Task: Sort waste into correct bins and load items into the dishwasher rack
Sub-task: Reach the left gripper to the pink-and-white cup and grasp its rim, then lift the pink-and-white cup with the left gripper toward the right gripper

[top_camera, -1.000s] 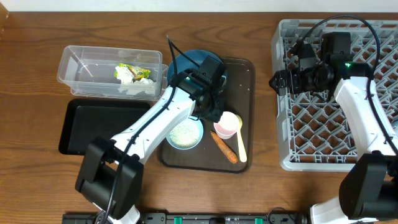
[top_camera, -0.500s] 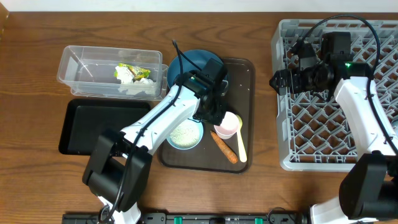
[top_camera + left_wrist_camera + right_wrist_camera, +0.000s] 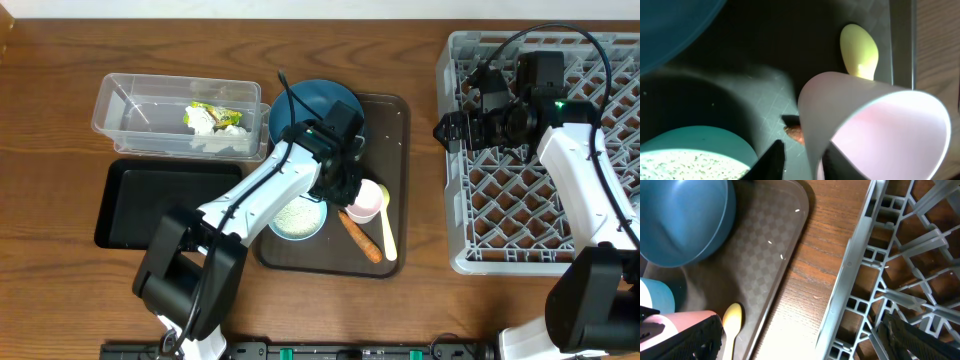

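Left hand (image 3: pixel 802 161) straddles the pink cup's (image 3: pixel 875 130) rim, one finger each side of the wall, with a narrow gap. Can't tell if the pinch has landed. A rim grip makes sense: the cup is boxed in on the brown tray (image 3: pixel 395 120) by rice bowl (image 3: pixel 297 215), carrot (image 3: pixel 360 237) and spoon (image 3: pixel 858 50). Right hand (image 3: pixel 448 130) is fully spread and empty over the rack's (image 3: pixel 520 215) tray-side edge, likely waiting for a handover.

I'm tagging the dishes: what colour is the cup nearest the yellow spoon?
The cup is pink, seen best in the left wrist view.
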